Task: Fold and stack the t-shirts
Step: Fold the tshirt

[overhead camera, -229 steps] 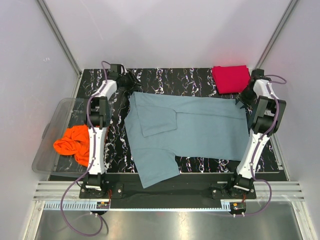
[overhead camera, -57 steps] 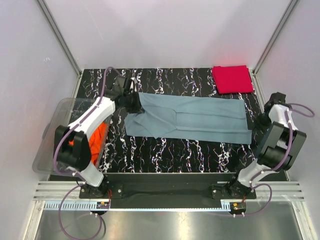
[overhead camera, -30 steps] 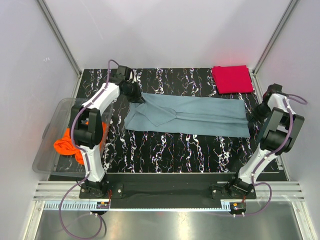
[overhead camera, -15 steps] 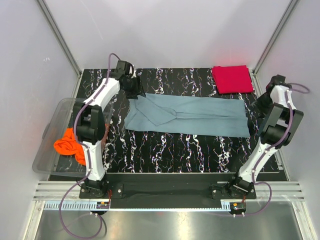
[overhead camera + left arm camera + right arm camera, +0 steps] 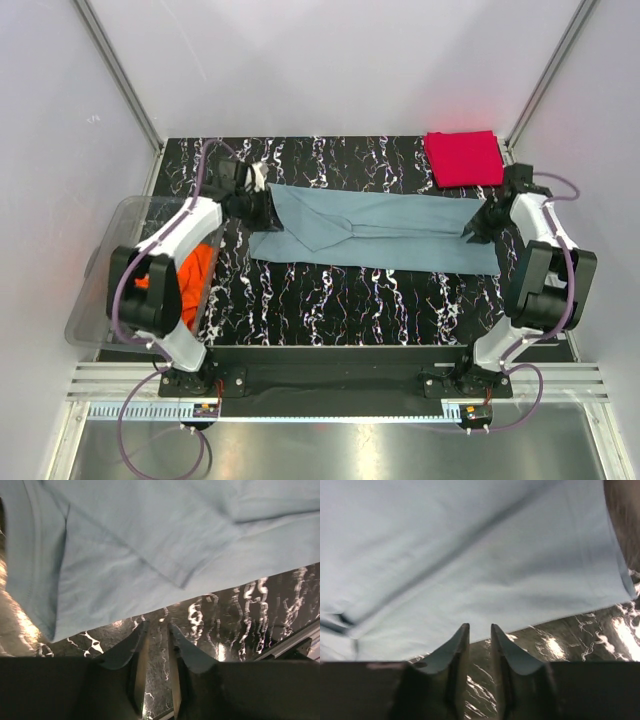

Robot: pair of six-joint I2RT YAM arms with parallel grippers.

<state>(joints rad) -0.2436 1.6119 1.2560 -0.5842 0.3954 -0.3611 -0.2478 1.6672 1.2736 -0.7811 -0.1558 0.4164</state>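
Note:
The grey-blue t-shirt (image 5: 390, 230) lies folded into a long strip across the middle of the table. My left gripper (image 5: 262, 208) is at its left end. In the left wrist view (image 5: 156, 625) the jaws are almost together and empty, over bare table just off the shirt's edge (image 5: 150, 530). My right gripper (image 5: 478, 222) is at the shirt's right end. In the right wrist view (image 5: 480, 626) it is also nearly closed and empty, at the cloth's edge (image 5: 470, 555). The red t-shirt (image 5: 462, 158) lies folded at the back right. The orange t-shirt (image 5: 197, 268) is in the bin, partly hidden by my left arm.
A clear plastic bin (image 5: 105, 260) stands on the table's left side. The table (image 5: 380, 300) is black marble-patterned, with white walls close on three sides. A metal rail (image 5: 330, 375) runs along the near edge.
My left gripper has come from the back left corner to the shirt's left end. My right gripper has moved inward from the right edge to the shirt's right end. The shirt has not moved.

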